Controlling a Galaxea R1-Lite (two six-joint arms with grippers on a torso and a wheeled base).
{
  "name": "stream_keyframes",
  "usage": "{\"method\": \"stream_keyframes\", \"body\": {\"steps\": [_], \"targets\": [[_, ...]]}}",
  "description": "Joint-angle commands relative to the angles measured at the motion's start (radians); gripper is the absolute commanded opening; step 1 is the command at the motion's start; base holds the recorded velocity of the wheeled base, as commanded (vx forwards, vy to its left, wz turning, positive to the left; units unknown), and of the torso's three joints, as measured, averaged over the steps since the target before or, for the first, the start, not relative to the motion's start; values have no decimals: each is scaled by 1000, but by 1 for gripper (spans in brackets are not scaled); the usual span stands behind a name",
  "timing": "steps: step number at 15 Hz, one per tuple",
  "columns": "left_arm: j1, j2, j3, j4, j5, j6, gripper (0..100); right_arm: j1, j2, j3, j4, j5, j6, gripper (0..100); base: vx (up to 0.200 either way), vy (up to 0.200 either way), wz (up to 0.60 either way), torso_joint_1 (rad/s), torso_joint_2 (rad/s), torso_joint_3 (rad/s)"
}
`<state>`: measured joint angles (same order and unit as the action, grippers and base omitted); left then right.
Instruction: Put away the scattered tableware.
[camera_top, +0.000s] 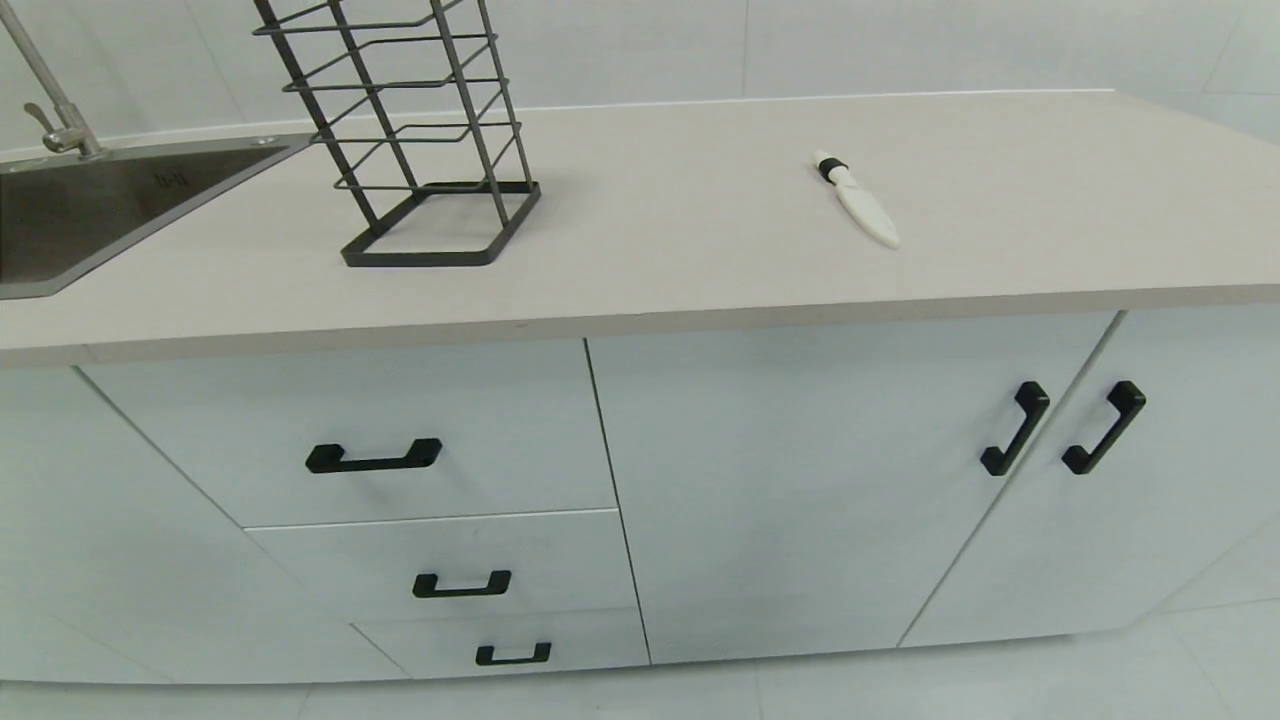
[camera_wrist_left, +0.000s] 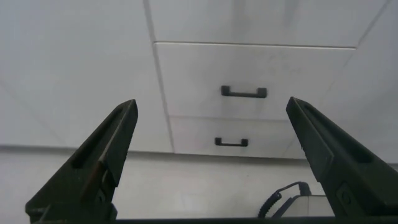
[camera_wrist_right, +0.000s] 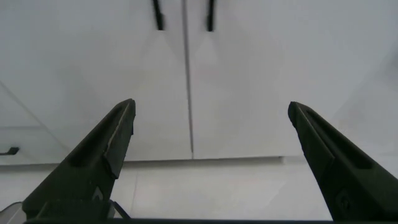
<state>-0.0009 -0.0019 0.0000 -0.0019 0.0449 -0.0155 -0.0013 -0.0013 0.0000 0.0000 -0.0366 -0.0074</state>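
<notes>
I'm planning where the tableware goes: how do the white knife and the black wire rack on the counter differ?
The white knife lies flat; the wire rack stands upright. The knife is small, pale and solid with a black band; the rack is a far larger dark open frame. The knife lies to the right, the rack nearer the sink. Both rest on the counter.

The left gripper (camera_wrist_left: 211, 102) and the right gripper (camera_wrist_right: 211, 102) each have two long, matte, near-black fingers (camera_wrist_left: 102, 155) tapering like wedges to blunt tips, with a shallow groove along the inner face, while a coiled black cable (camera_wrist_left: 283, 196) curls at the left wrist frame's lower right.
</notes>
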Motion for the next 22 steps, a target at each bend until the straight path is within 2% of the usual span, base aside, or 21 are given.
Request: {"method": "stream_keyframes", "body": {"steps": [1,8,13,18,22], "targets": [[-1,2,0,-1,1,3,100,-2,1,0,0,0,0,100,200,0,0,7,2,-2],[-1,2,0,0,1,-11,100,-2,1,0,0,0,1,100,29,0,0,0,0,0],[-1,2,0,-1,18,-34,100,0,1,0,0,0,1,100,0,0,120,0,0,1],[-1,2,0,-1,18,-32,100,-2,1,0,0,0,0,100,0,0,0,0,0,0],[-1,2,0,-1,21,-9,100,-2,1,0,0,0,-3,100,0,0,0,0,0,0]]}}
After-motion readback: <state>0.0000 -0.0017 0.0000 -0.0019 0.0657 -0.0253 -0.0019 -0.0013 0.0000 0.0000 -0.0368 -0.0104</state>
